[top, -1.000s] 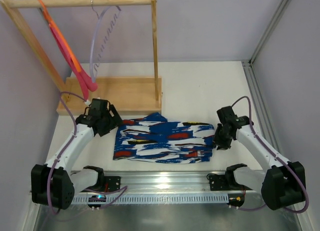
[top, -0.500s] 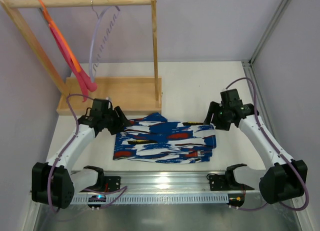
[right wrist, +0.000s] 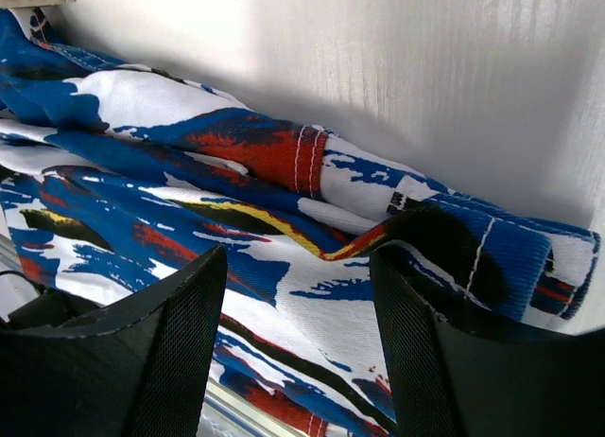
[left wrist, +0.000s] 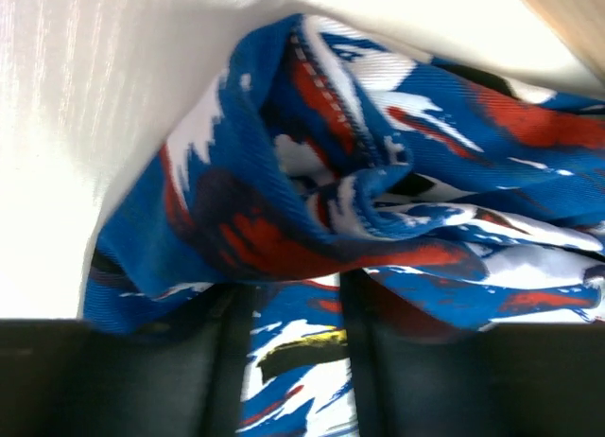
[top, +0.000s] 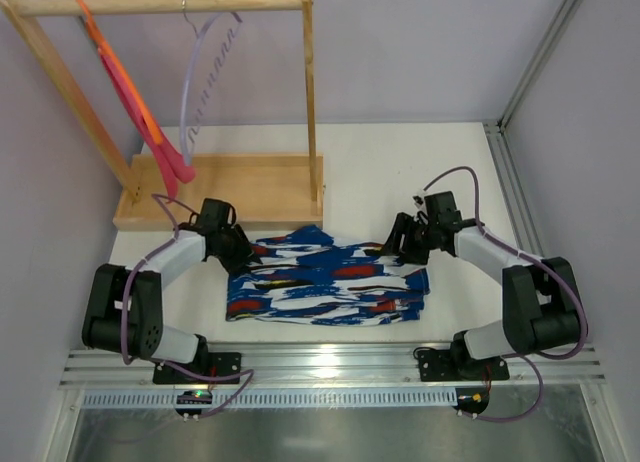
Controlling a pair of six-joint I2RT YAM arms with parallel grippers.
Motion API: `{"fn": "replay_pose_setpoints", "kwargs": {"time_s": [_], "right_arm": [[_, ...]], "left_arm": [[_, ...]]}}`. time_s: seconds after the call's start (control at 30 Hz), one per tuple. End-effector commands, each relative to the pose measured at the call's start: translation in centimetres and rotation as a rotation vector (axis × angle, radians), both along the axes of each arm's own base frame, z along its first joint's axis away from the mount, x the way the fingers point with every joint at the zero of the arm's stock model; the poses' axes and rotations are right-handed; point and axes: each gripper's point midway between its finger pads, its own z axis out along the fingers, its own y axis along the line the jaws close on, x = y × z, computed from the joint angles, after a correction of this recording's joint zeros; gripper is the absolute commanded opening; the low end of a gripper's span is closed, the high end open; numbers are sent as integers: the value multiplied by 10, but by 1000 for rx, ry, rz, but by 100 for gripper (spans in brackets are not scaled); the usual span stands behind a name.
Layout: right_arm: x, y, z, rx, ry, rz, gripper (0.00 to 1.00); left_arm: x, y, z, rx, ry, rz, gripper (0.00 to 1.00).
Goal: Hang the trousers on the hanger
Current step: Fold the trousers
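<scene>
Both claws moved inward onto trousers [top: 330,282] | left claw [top: 240,255] narrowed over cloth, grip unconfirmed | right claw [top: 393,244] stood wide, empty | hanger [top: 205,77] remained unloaded

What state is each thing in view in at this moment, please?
trousers: lying folded and rumpled on the table, not on a hanger.
pale hanger: hanging empty from the wooden rack.
orange hanger: hanging on the same rack, with a pink-red cloth on it.
left gripper: down at the trousers' edge, cloth between its jaws; a firm pinch cannot be confirmed.
right gripper: open, jaws astride the trousers' other edge.
</scene>
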Motion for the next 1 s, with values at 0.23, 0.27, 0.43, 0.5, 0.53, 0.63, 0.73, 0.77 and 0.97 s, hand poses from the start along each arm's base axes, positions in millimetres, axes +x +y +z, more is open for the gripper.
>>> {"fn": "replay_pose_setpoints", "kwargs": {"time_s": [0.23,0.27,0.43,0.5,0.53,0.63,0.73,0.77,0.97], "right_arm": [[14,50,93,23,-286,105,65],[3,85,102,76,-327,195,65],[-7,154,77,140,-290,315,61],[3,156,62,125,-302,318,61],[11,153,44,87,-289,327,61],[33,143,17,39,-257,308,61],[37,143,15,-10,-233,329,61],[34,148,21,-10,-242,348,61],[-15,214,68,58,-322,439,60]], "left_arm": [[32,1,80,1,-222,-47,52],[33,2,77,10,-209,-44,43],[41,-5,53,-22,-190,-40,24],[39,2,36,15,-156,-22,20],[38,7,31,41,-144,-6,20],[40,22,28,121,-127,20,18],[45,20,60,110,-184,9,20],[51,21,77,112,-224,16,22],[42,26,114,125,-299,13,30]]}}
